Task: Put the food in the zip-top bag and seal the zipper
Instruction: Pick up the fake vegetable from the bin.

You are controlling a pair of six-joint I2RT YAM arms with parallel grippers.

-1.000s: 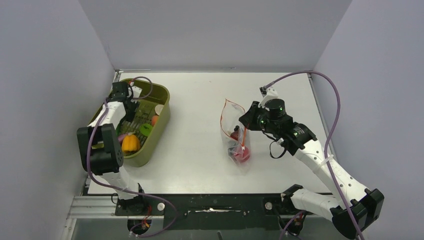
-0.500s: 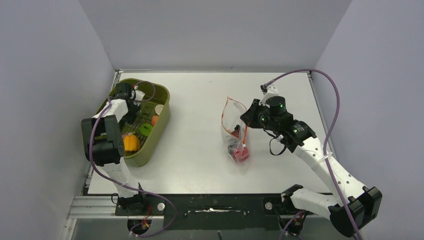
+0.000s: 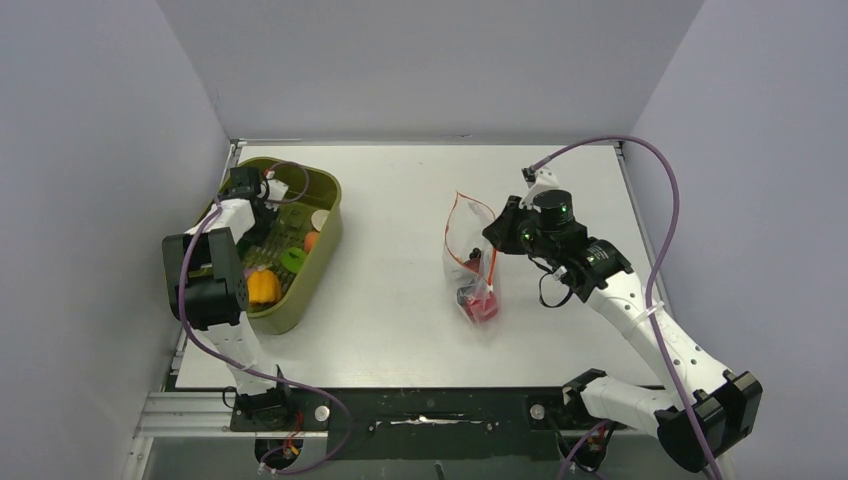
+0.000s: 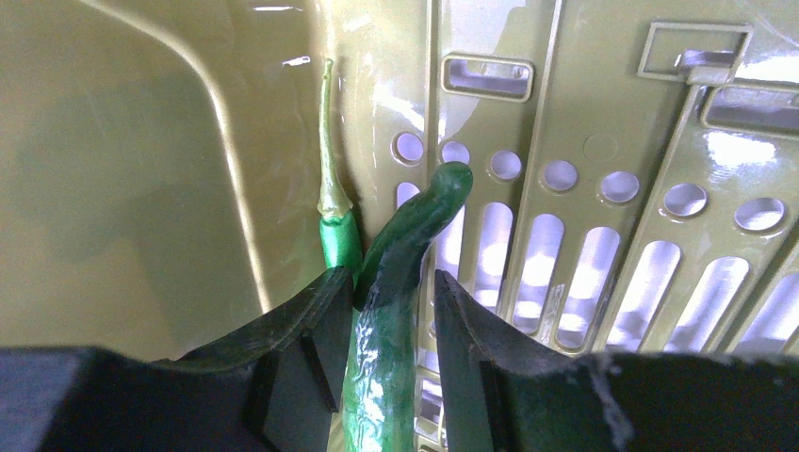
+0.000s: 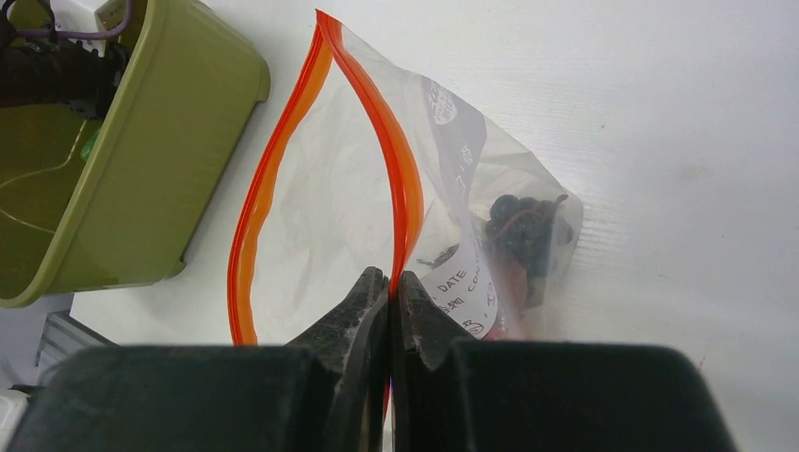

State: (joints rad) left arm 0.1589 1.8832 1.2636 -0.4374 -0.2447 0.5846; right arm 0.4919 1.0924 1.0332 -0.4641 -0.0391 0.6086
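My left gripper (image 3: 250, 205) reaches into the olive tub (image 3: 328, 240). Its open jaws (image 4: 391, 275) straddle a dark green curved toy pepper (image 4: 407, 231): the left finger touches it and a thin gap shows at the right finger. A second, brighter green pepper (image 4: 337, 240) with a long stem lies beside it. My right gripper (image 3: 497, 232) is shut on the orange-red zipper (image 5: 400, 179) of the clear zip-top bag (image 5: 320, 217) and holds its mouth open. Inside the bag lie a dark purple grape bunch (image 5: 523, 226) and a red piece (image 3: 482, 308).
More food lies in the tub: an orange-yellow piece (image 3: 262, 288), a lime piece (image 3: 292, 259) and a small orange one (image 3: 310, 240). The tub stands at the table's left edge against the wall. White tabletop (image 3: 400, 270) separates tub and bag.
The left arm has shifted over the tub and its jaws have narrowed around the green pepper. The right gripper, with the bag's mouth, has edged slightly right.
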